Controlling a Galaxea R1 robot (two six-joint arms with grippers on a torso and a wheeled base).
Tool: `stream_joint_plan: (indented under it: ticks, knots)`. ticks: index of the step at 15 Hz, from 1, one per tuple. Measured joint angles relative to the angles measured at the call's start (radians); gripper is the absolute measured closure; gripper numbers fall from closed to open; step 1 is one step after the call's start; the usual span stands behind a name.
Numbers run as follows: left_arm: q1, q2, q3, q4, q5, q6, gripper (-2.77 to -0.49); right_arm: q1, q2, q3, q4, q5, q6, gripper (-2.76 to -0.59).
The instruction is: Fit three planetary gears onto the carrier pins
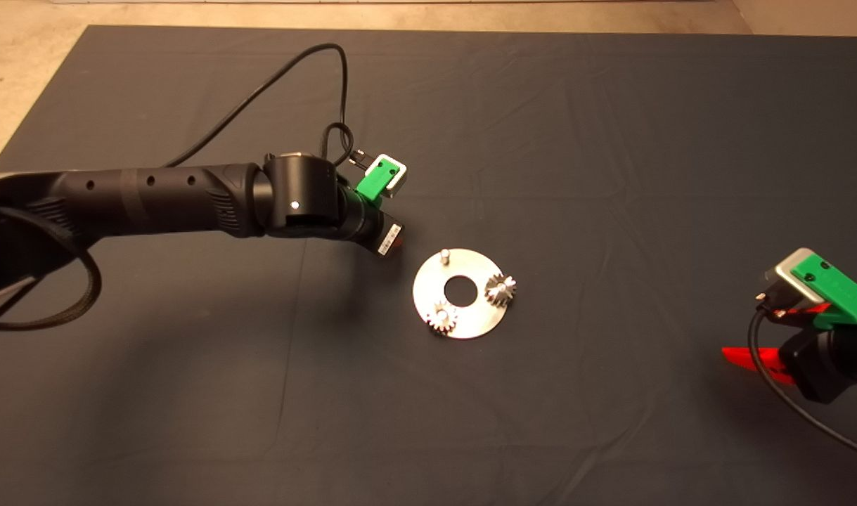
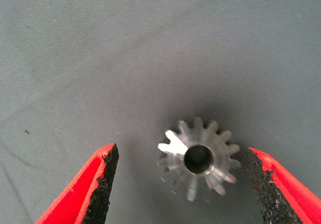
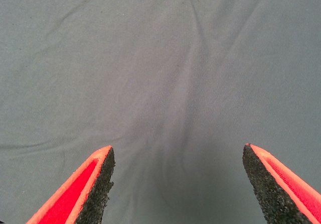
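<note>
- On the mat [image 1: 611, 140], left arm [image 1: 154, 200] is the biggest thing in view, reaching in from the side; left gripper [image 2: 178, 184] sits just short of the disc.
- Right gripper [image 3: 178, 184] parked off to the far side of the disc, released, bare mat between its fingers.
- Disc [image 1: 470, 320] just beyond the left gripper. Two gears seated: one [image 1: 500, 289] on the pin farthest from the gripper, one [image 1: 442, 318] on another.
- Third pin [image 1: 443, 256], the one nearest the left gripper, is bare.
- Third gear [image 2: 198, 157] lies flat on the mat between the spread left fingers [image 2: 100, 184], bore up, closer to one pad, neither pad touching.
- Step, as I read it: picking up the last gear.
- Next: centre on the gear, close across the teeth, lift, line bore up over the bare pin, lower.
</note>
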Motion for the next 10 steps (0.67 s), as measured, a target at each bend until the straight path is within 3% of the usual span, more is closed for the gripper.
stream_joint_plan:
  ticks: [2,3,5,8,10]
  knots:
    - [0.001,0.000,-0.005,0.000,-0.034,0.000,-1.75,0.000,0.000,0.000,0.000,0.000,0.000,-1.89]
    - [0.001,0.000,-0.007,0.000,-0.038,0.000,-1.75,0.000,-0.001,0.000,0.000,0.000,0.000,-1.89]
    - [0.006,0.000,-0.015,0.000,-0.041,0.000,-1.75,0.000,-0.008,0.000,0.000,-0.001,0.000,-1.89]
    - [0.033,0.000,-0.016,-0.001,-0.042,0.000,-1.75,0.005,-0.023,0.000,0.001,0.000,0.000,-1.89]
    - [0.033,-0.001,-0.016,-0.002,-0.042,0.000,-1.75,0.013,-0.038,0.000,0.001,0.000,0.000,-1.89]
